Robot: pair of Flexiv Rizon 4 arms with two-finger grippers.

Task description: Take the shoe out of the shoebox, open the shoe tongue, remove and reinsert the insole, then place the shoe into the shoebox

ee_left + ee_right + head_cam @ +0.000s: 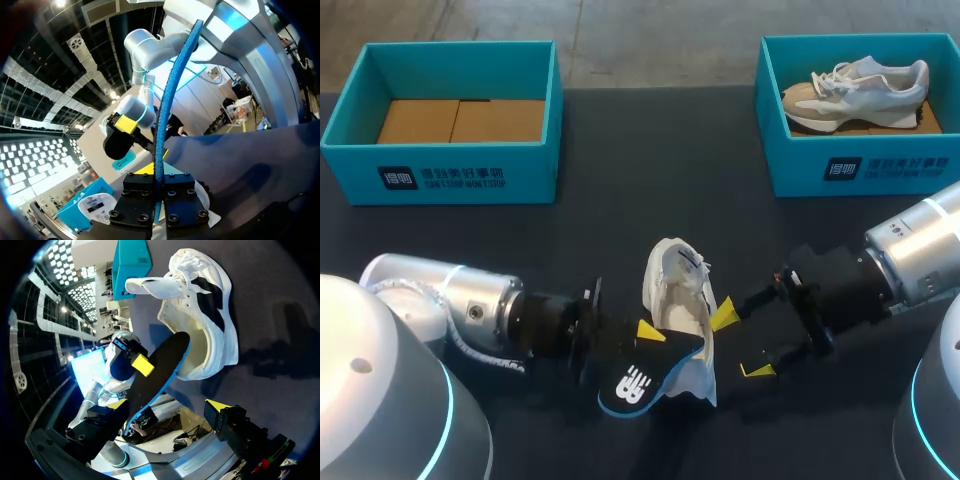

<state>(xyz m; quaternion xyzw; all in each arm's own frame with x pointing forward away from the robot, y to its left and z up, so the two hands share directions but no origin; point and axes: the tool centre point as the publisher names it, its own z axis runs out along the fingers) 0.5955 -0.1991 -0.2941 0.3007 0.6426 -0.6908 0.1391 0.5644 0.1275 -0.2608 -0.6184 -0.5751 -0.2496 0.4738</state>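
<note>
Dark table [660, 190] seen from above. At its far edge stand two teal boxes. The left box [440, 172] shows only its cardboard floor. The right box [860, 165] holds a grey and beige sneaker [855, 92] lying on its side.

Both boxes are well apart from the arms, and nothing lies between the boxes and the grippers.

Near the front middle, between the two grippers, a white shoe [675, 290] lies on the table with its opening turned up and its tongue [150, 286] pulled outward.

The left gripper [645, 335] comes in from the left, and its fingers are closed together on a black insole [638, 385] with a blue edge. In the left wrist view the insole runs edge-on straight up between the two finger blocks. Its far end lies at the shoe's opening; whether it sits inside cannot be told.

The right gripper [740, 343] is just beside the shoe's other side. Its jaws are spread wide and hold nothing. Both yellow tips hang free above the table.
</note>
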